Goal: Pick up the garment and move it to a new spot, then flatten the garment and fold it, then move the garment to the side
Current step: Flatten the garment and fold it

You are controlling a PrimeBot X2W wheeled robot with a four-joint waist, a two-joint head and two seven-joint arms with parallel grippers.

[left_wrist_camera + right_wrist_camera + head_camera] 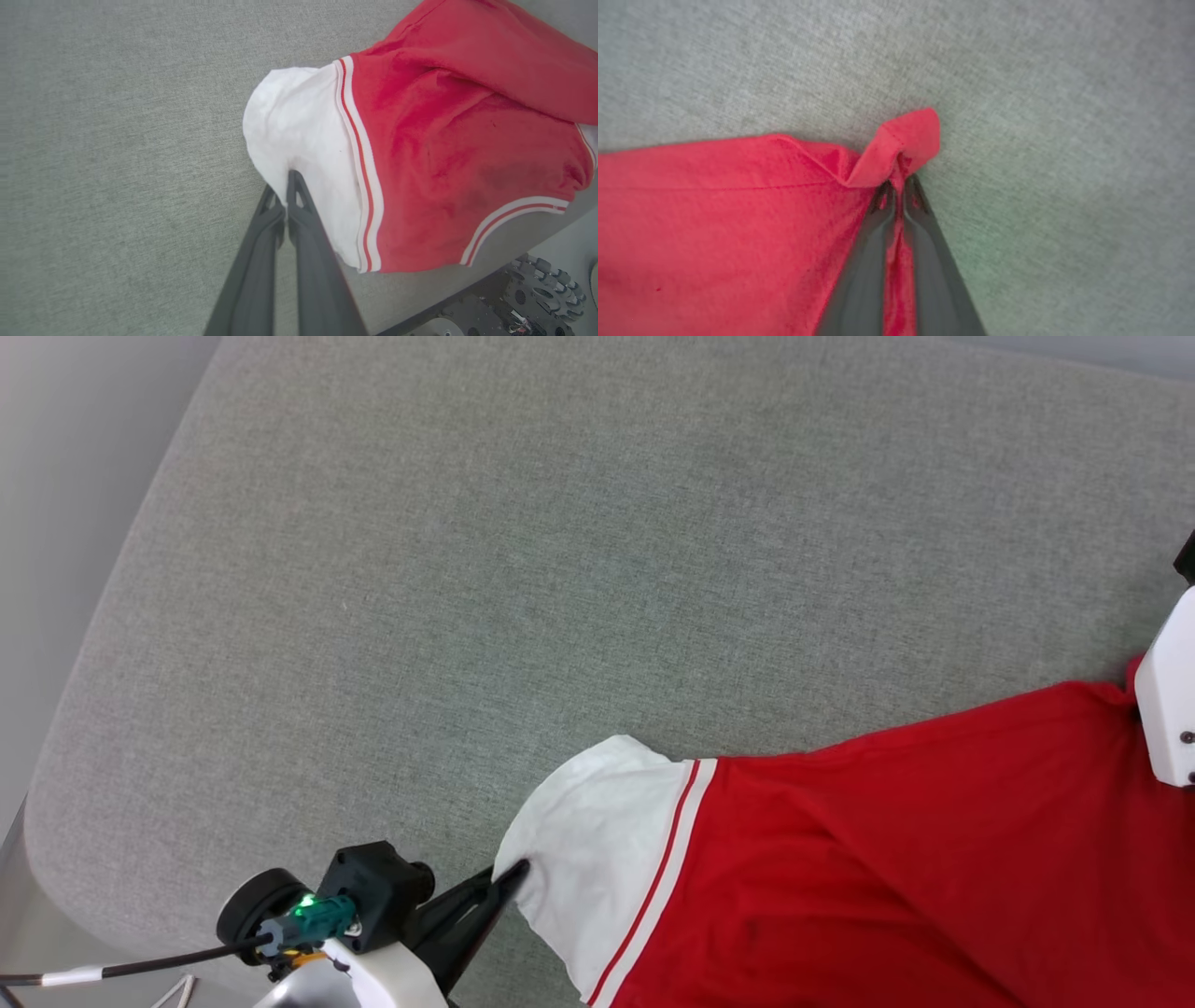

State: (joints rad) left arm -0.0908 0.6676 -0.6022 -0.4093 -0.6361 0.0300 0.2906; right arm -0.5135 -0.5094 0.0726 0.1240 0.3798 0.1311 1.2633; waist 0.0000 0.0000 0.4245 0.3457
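garment (887, 859) on surface (560, 569), near-right | left tool (518, 871) at sleeve edge | right tool (900, 182) at far corner, seemingly hem

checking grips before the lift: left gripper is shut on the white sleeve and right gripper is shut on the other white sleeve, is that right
Not quite. The left gripper is shut on the white sleeve, but the right gripper is shut on a red corner of the garment, not a sleeve; the right wrist view shows it.
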